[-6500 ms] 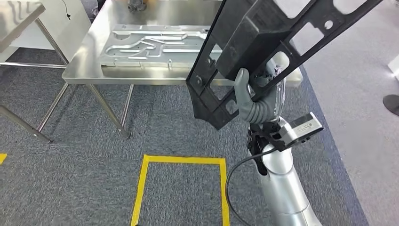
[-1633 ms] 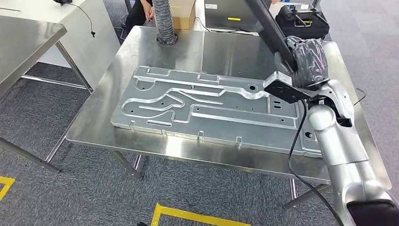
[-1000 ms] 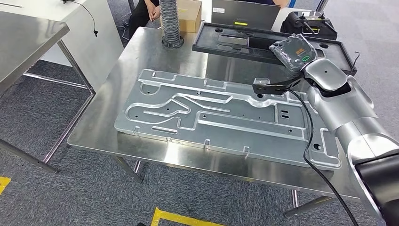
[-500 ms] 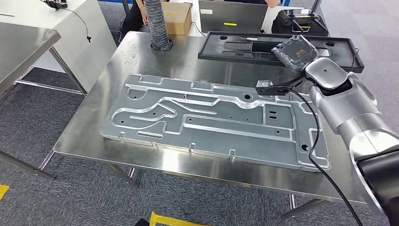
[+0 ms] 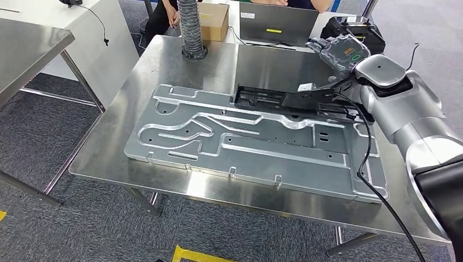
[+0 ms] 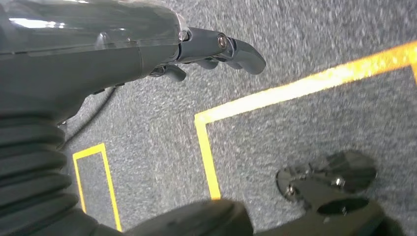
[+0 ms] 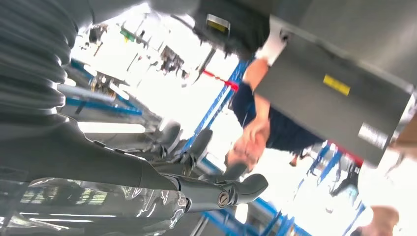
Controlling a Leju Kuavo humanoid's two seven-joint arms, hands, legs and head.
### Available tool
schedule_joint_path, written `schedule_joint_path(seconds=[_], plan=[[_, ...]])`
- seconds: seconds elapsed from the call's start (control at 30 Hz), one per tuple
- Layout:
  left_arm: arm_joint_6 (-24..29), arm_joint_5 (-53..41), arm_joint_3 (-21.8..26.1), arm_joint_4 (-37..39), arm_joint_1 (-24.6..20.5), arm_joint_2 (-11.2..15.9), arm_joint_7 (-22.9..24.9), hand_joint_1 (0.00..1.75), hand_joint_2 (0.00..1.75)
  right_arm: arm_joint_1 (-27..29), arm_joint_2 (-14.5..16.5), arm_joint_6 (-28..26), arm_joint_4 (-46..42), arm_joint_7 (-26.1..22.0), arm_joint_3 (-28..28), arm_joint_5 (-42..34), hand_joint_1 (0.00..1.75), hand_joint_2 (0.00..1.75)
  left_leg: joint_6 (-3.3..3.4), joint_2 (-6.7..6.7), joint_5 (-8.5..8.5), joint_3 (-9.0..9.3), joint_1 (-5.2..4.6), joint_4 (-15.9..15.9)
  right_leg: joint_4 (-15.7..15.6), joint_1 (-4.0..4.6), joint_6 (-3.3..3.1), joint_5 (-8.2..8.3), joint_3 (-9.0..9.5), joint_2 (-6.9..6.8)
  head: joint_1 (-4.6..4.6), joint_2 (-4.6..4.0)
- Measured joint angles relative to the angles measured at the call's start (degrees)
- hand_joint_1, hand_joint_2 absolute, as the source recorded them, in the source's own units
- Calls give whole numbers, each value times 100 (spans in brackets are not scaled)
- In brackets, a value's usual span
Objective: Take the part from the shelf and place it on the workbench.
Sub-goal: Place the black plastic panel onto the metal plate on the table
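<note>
The black plastic part (image 5: 267,99), a long frame with cut-outs, lies flat on the far side of the big silver moulded plate (image 5: 240,147) that covers the steel workbench (image 5: 109,147). My right hand (image 5: 341,52), wrapped in clear film, hovers above the bench's far right corner, apart from the part. In the right wrist view its fingers (image 7: 196,147) and thumb (image 7: 241,189) are spread with nothing between them. My left hand (image 6: 216,46) hangs over the grey carpet and holds nothing.
A ribbed grey hose (image 5: 192,27) stands at the bench's far left corner. Behind the bench are a cardboard box (image 5: 214,19), a grey laptop (image 5: 278,24), a black case (image 5: 355,30) and a seated person. Another steel table (image 5: 27,43) stands left. Yellow tape (image 5: 202,254) marks the floor.
The part came down from my raised right hand to the bench's far edge, and now lies on the silver plate. My right hand has let go and lifted away.
</note>
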Motion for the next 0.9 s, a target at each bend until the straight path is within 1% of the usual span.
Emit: schedule_joint_path(seconds=[0.03,0.07,0.1,0.13,0.17,0.23,0.27,0.3,0.33,0.37,0.4,0.43,0.47,0.5,0.53,0.57,0.6,0.63,0.7,0.73,0.77,0.8,0.83,0.87,0.9], plan=[[-3,-1,0,0,-1,-3,-3,0,0,17,25,5,52,-2,10,-19,0,175,-23,0,-23,-2,3,28,-415,-14,5,188,191,-10,0,0],[-4,-2,-1,0,-5,-6,-5,0,0,40,54,-15,102,-1,17,-51,0,175,-51,0,-47,-13,-2,63,-780,-8,-6,318,364,-15,0,0],[-5,-4,-1,0,-10,-8,-8,0,0,84,81,-59,151,7,22,-102,0,175,-75,-1,-66,-25,-7,87,-1029,2,-29,385,481,-17,0,0],[-3,-8,-2,0,-11,-8,-7,0,44,158,114,-136,196,22,25,-170,0,175,-101,-2,-77,-33,-14,99,-1140,19,-61,386,533,-15,0,0],[-1,-11,-2,0,-12,-9,-4,0,87,253,149,-244,235,42,26,-247,0,175,-124,-3,-78,-36,-16,100,-1151,42,-99,379,540,-8,-1,1],[7,-15,-2,0,-8,-9,3,0,175,487,232,-517,300,83,13,-380,0,175,-182,-1,-106,-27,-5,110,-1175,35,-176,389,558,-6,-1,1],[11,-15,-2,0,-5,-10,3,0,175,601,285,-646,331,99,4,-420,0,175,-214,0,-175,-59,2,201,-1194,26,-217,396,573,-7,-1,1],[15,-14,-2,0,-3,-11,3,0,175,718,356,-760,365,118,-4,-441,0,175,-246,1,-305,-152,7,416,-1212,13,-254,402,587,-6,-1,0],[19,-12,-2,0,1,-12,2,0,175,833,430,-844,400,139,-8,-447,0,175,-271,2,-475,-301,14,740,-1221,11,-278,402,596,-3,-1,0],[20,-8,-2,0,5,-13,-1,0,175,948,502,-897,434,154,-8,-446,0,175,-290,2,-656,-498,18,1144,-1222,15,-294,400,597,1,-1,0],[21,-5,-2,0,8,-13,-2,0,175,1060,564,-927,467,168,-8,-444,0,175,-303,2,-789,-689,22,1515,-1221,21,-299,399,597,6,-1,0],[21,-2,-2,0,14,-13,-4,0,175,1155,610,-935,494,174,-8,-443,0,175,-307,2,-824,-811,25,1726,-1218,27,-301,397,598,8,0,0],[21,-1,-2,0,19,-13,-4,0,175,1229,647,-934,516,175,-8,-441,0,175,-301,2,-744,-828,25,1715,-1215,31,-300,395,599,10,0,0],[21,0,-2,0,23,-13,-5,0,175,1272,677,-933,533,175,-8,-441,0,175,-285,2,-561,-724,26,1457,-1212,34,-295,392,603,12,0,0],[21,0,-2,0,24,-13,-6,0,175,1292,702,-931,545,174,-8,-441,0,175,-259,2,-333,-534,26,1043,-1209,36,-286,386,609,12,0,0],[21,0,-2,0,23,-13,-7,0,175,1297,720,-930,555,173,-8,-441,0,175,-233,1,-164,-330,18,625,-1204,48,-270,378,613,11,-1,0],[21,1,-2,0,22,-13,-8,0,175,1296,731,-928,564,171,-8,-441,0,175,-207,0,-57,-180,10,316,-1200,59,-248,375,614,9,-1,0],[21,2,-1,0,25,-13,-9,0,175,1297,739,-927,576,167,-8,-442,0,175,-186,-2,-23,-100,0,153,-1200,69,-221,374,613,6,-1,0],[23,18,1,0,29,-13,-19,0,175,1306,753,-929,598,146,-9,-463,0,175,-139,-2,-21,-85,-11,94,-1218,74,-153,390,616,4,0,0],[26,25,2,0,27,-13,-26,0,131,1315,761,-938,606,135,-15,-486,0,175,-107,2,-2,-76,-4,69,-1215,65,-119,380,618,3,0,0],[32,33,3,0,21,-13,-34,0,87,1324,771,-954,610,128,-23,-518,0,131,-72,6,19,-65,3,41,-1159,57,-90,326,595,1,0,0],[40,34,3,0,17,-14,-41,0,44,1335,789,-978,613,127,-36,-555,0,87,-42,12,39,-56,12,13,-996,53,-69,210,526,-1,0,0],[46,38,3,0,17,-14,-49,0,0,1356,808,-1004,616,123,-59,-598,0,44,-21,18,50,-52,14,0,-696,45,-54,32,395,-3,0,0],[52,43,3,0,23,-13,-58,0,0,1386,830,-1026,619,109,-89,-651,0,0,-8,20,52,-55,10,-1,-291,46,-43,-170,214,-4,0,0],[54,49,3,0,32,-13,-69,0,0,1424,850,-1043,621,79,-125,-706,0,0,0,21,52,-58,7,1,111,45,-33,-331,34,-3,0,0]])
